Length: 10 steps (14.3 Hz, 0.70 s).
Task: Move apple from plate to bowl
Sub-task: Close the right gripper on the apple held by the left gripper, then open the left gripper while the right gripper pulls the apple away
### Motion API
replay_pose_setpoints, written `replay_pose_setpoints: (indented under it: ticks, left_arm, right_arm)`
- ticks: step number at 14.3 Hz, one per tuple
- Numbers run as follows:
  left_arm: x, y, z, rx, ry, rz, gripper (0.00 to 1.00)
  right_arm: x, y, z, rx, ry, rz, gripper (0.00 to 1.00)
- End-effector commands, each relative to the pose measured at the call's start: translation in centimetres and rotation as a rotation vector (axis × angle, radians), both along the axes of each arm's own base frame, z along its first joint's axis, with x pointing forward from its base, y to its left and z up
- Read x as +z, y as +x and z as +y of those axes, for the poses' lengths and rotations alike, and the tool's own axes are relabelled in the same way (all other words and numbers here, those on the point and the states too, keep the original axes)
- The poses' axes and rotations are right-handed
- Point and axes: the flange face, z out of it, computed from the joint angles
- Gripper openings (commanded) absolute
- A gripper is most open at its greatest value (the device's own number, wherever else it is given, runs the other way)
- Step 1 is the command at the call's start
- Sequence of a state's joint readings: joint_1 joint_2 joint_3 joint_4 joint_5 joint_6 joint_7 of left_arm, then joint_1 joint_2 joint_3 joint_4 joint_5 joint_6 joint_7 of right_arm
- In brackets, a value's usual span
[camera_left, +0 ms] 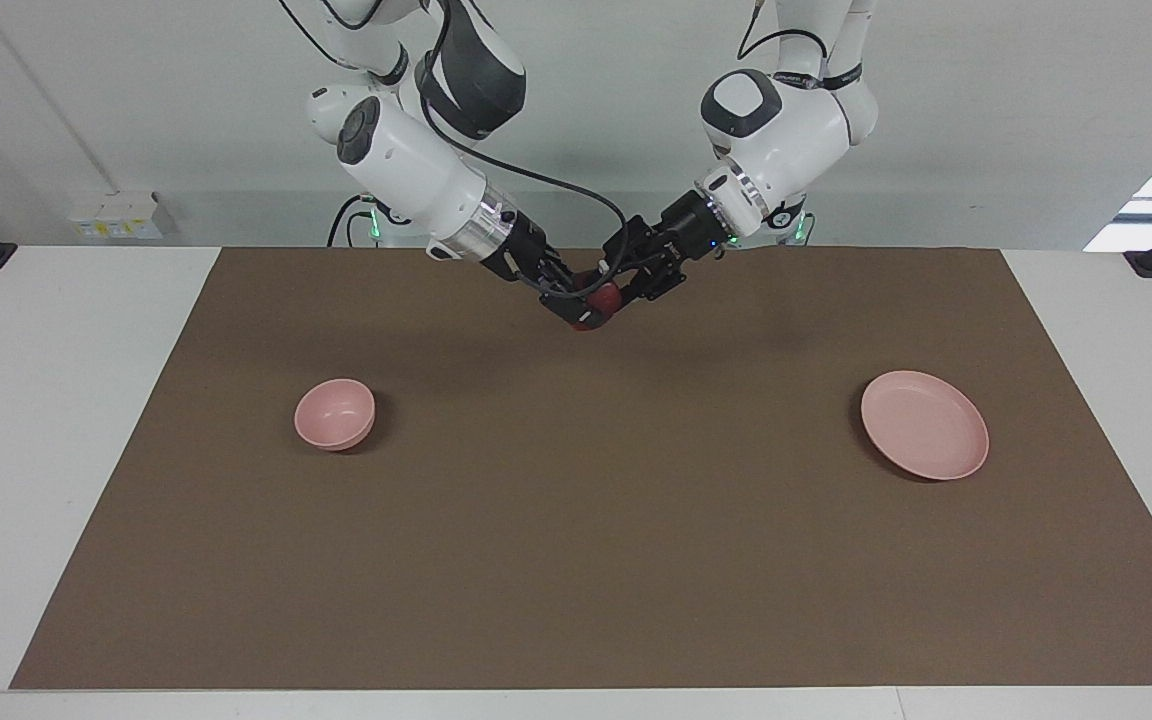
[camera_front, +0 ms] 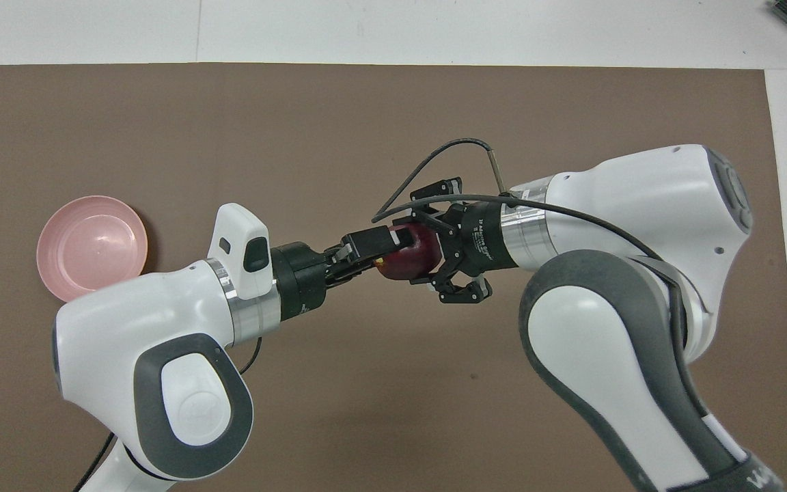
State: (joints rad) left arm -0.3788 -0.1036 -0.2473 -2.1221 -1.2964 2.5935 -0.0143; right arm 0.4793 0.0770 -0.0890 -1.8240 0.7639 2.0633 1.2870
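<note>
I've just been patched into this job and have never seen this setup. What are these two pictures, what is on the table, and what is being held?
These are two white robot arms, each ending in a two-finger gripper. One picture looks at them from across the table; the other looks down from above their own end, so the sides swap.

On the brown mat lie a small pink bowl toward the right arm's end and an empty pink plate toward the left arm's end.

In the air over the middle of the mat, the left gripper and the right gripper are both closed on a dark red apple: a hand-over between the arms.
</note>
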Motion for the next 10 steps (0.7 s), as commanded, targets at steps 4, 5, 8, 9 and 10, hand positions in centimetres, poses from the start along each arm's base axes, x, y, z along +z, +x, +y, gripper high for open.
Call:
replay_pose_setpoints:
  ticks: [4,5,8,9,10]
  left_arm:
    - [2.0,1.5,0.3,0.01,0.001,-0.038,1.0]
    - [2.1,1.6,0.2,0.006,0.007,-0.045,1.0]
    - [1.9,1.7,0.3,0.001,0.015,-0.039,1.0]
    - [1.8,1.7,0.5,-0.001,0.014,-0.033,1.0]
    - [1.6,2.0,1.1,0.005,0.015,-0.026,1.0]
  right_arm:
    - [1.4,1.1,-2.2,-0.018,0.003,-0.016,0.0]
    - [1.5,1.2,-3.0,-0.011,-0.005,-0.024,0.0]
    - [1.6,1.1,-4.4,0.082,-0.065,-0.079,0.0]
    - [1.3,1.1,-5.0,0.129,-0.106,-0.102,0.0]
    - [1.0,1.2,-5.7,0.184,-0.147,-0.128,0.0]
